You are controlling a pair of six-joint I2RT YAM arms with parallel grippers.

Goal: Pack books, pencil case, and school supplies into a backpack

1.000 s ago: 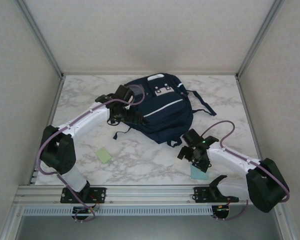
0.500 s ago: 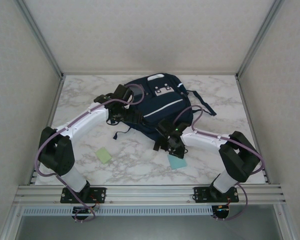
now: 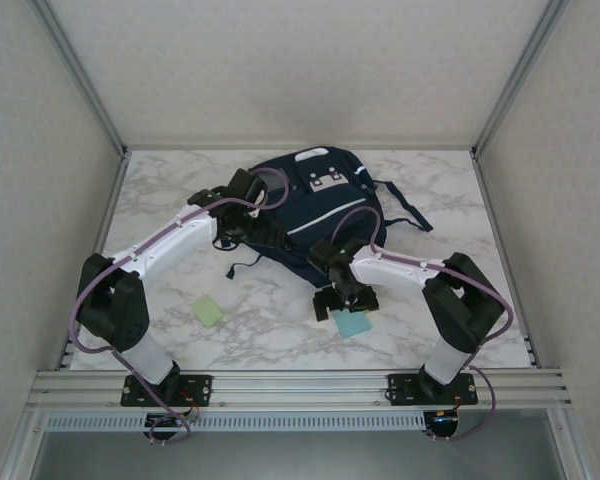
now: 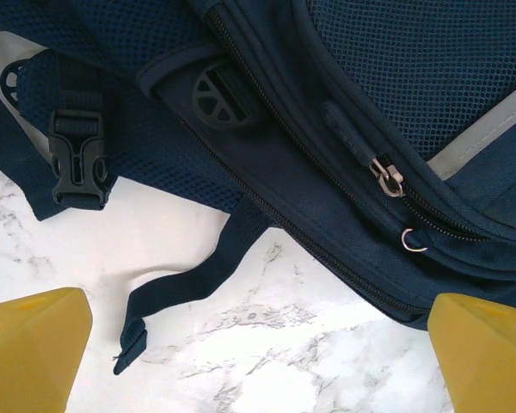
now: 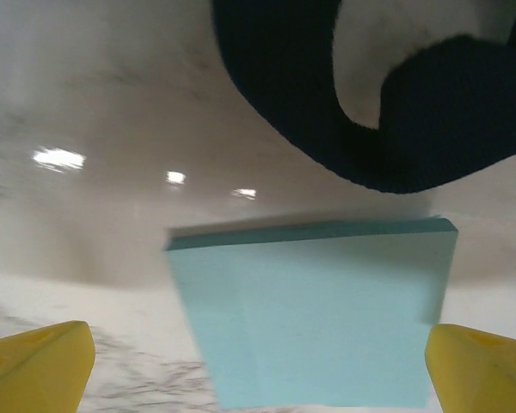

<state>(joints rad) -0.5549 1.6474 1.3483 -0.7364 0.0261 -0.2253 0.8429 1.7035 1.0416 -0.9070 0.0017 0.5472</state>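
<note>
- Navy-blue backpack lies flat at the middle of the marble counter, front patches up, straps trailing off its right side
- Light blue pad lies on the counter just in front of the backpack's near edge, with a dark loop of strap just beyond it
- The right tool hangs low over that pad with its jaws wide, one yellow fingertip on each side of it; nothing is held, and I cannot tell whether the tips touch the counter
- The left tool is at the backpack's left side, jaws wide and empty, looking down on two zip pulls, a buckle and a loose strap end
- Pale green pad sits well to the left of the backpack's near corner, apart from both tools
- Judging from this, the task is late: the two pads are the loose items beside the backpack, so the books, the pencil case and the ruler are probably inside, though its inside is hidden
- Left to do, as I read it: grip the blue pad, carry it to an opening, then the green one; whether a zip stands open I cannot tell
</note>
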